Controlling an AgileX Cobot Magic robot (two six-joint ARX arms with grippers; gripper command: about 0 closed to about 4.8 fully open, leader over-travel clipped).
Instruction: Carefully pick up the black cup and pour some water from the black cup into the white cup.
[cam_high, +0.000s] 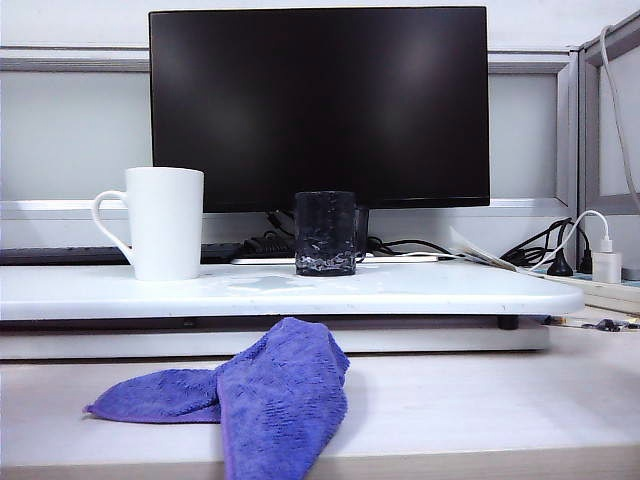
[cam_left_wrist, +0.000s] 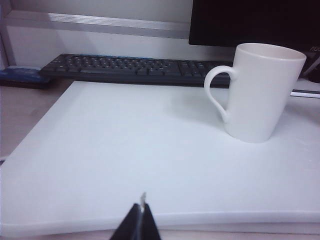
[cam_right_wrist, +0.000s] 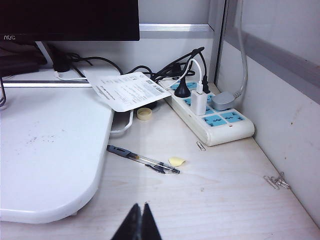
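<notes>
Both cups stand on the white raised board (cam_high: 420, 290) on the counter (cam_high: 480, 400) — the black cup (cam_high: 325, 233) near the middle in front of the monitor (cam_high: 320, 100), the white cup (cam_high: 165, 222) well apart to its left. The left hand (cam_left_wrist: 142, 220) hangs low at the board's near edge, fingers pressed together, holding nothing. The right hand (cam_right_wrist: 141, 222) is likewise pressed shut and empty, over the bare counter near a pen (cam_right_wrist: 142, 160). The black cup looks like faceted glass: stiff, breakable, probably slick, heavier with water inside. Its handle points right; gripping across the wall or rim seems safer. A blue cloth (cam_high: 260, 395) lies in front.
</notes>
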